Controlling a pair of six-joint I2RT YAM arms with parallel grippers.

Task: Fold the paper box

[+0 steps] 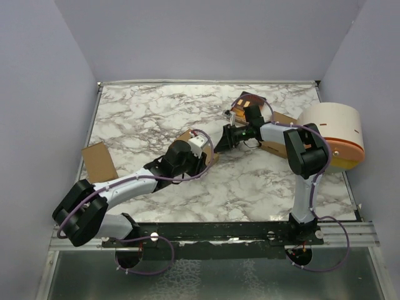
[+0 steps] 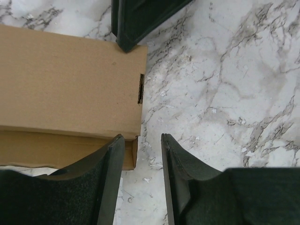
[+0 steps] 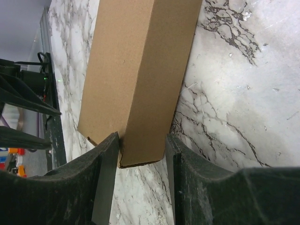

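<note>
The paper box (image 1: 185, 134) lies mid-table as a tan closed-up shape, mostly hidden under my left wrist. In the left wrist view the paper box (image 2: 70, 79) fills the left side. My left gripper (image 2: 143, 136) stands open at its corner, with the box's edge and marble between the fingers; from above the left gripper (image 1: 211, 156) sits at the box's near right end. In the right wrist view one narrow end of the paper box (image 3: 136, 70) sits between the fingers. My right gripper (image 3: 140, 137) is opening around it; from above the right gripper (image 1: 220, 142) comes in from the right.
A flat cardboard piece (image 1: 100, 161) lies at the table's left edge. Another cardboard piece (image 1: 276, 120) sits under my right forearm. A dark reddish booklet (image 1: 242, 103) lies behind the grippers. A round white drum (image 1: 334, 134) with an orange band stands at the right edge.
</note>
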